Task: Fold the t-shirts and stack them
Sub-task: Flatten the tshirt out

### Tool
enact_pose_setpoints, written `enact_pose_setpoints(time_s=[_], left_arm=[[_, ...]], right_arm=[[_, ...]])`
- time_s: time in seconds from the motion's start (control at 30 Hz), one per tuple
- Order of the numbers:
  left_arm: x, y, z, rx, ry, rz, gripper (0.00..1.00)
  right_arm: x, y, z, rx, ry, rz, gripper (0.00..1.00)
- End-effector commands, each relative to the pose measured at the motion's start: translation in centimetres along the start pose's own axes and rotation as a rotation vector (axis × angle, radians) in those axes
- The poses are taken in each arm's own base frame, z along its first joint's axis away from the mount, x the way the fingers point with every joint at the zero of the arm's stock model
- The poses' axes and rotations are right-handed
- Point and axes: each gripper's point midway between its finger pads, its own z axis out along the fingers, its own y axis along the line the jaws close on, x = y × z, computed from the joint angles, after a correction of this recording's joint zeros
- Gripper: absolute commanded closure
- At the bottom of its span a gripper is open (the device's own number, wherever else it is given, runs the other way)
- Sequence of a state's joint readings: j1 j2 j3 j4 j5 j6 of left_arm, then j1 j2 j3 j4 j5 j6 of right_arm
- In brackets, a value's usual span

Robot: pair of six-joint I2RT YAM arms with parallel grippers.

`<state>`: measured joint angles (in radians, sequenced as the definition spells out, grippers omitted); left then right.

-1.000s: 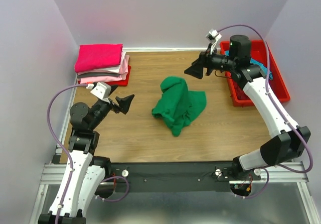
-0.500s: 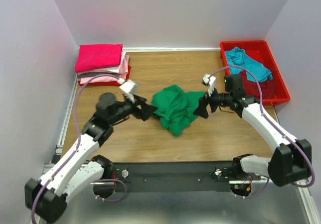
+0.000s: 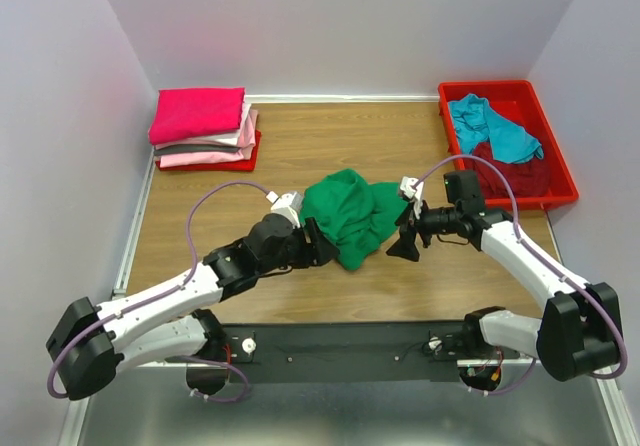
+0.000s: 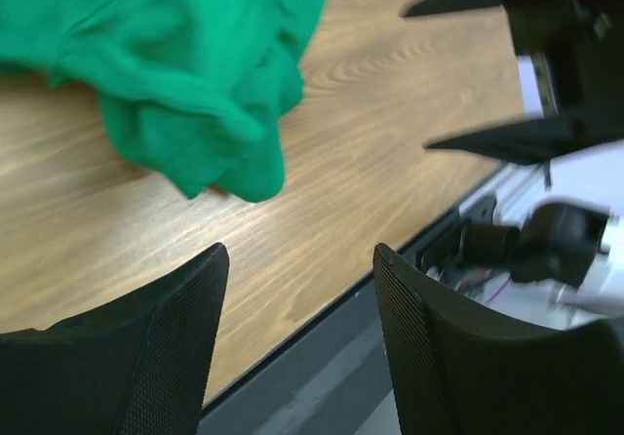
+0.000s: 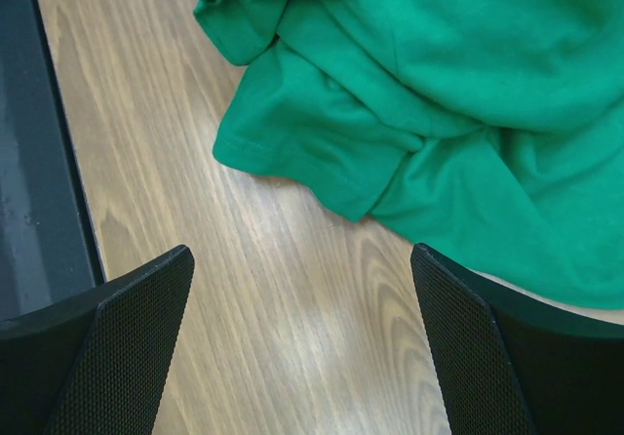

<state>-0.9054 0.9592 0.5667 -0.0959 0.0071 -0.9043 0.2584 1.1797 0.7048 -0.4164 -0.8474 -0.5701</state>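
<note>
The left fingers (image 4: pixel 180 342) are spread wide with nothing between them; bare wood shows in the gap, and the bright green t-shirt (image 4: pixel 185 55) lies ahead of the tips and a little to their left, its bunched near edge apart from both tips in the wrist view. The right fingers (image 5: pixel 117 347) are spread wider still and hold nothing either; ahead of them a sleeve and a crumpled fold of the same green t-shirt (image 5: pixel 439 94) rest on the wood, with a strip of bare counter (image 5: pixel 273 337) between cloth and tips; off to their left runs the black rail (image 5: pixel 29 211) at the counter's edge.

From above, the left fingers (image 3: pixel 322 246) sit low at the shirt's near left edge, just beside it; whether they touch it cannot be told from there. The right fingers (image 3: pixel 405 244) sit just beside its near right edge, so the green t-shirt (image 3: pixel 350 214) lies heaped between the two pairs of fingers and slightly beyond both. In the left wrist view the right fingers (image 4: pixel 507 142) show ahead and to the right, black and parted.

Well beyond the left fingers, in the far corner, sits a stack of folded t-shirts (image 3: pixel 200 126), hot pink on top, paler pink beneath, a red layer lowest. Well beyond the right fingers stands the red bin (image 3: pixel 566 184); in it lie a teal t-shirt (image 3: pixel 490 126) and a dark red t-shirt (image 3: pixel 515 169), both crumpled.
</note>
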Motion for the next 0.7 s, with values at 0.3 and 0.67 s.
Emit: enact_pose_setpoints(time_s=[0.3, 0.67], left_arm=[[-3.1, 1.9, 5.4, -0.234, -0.130, -0.216, 0.39], [-3.1, 3.9, 5.6, -0.344, -0.136, -0.180, 0.47]], right_arm=[[0.4, 0.2, 1.2, -0.030, -0.013, 0.062, 0.09], [1.0, 2.7, 5.8, -0.100, 0.104, 0.017, 0.18]])
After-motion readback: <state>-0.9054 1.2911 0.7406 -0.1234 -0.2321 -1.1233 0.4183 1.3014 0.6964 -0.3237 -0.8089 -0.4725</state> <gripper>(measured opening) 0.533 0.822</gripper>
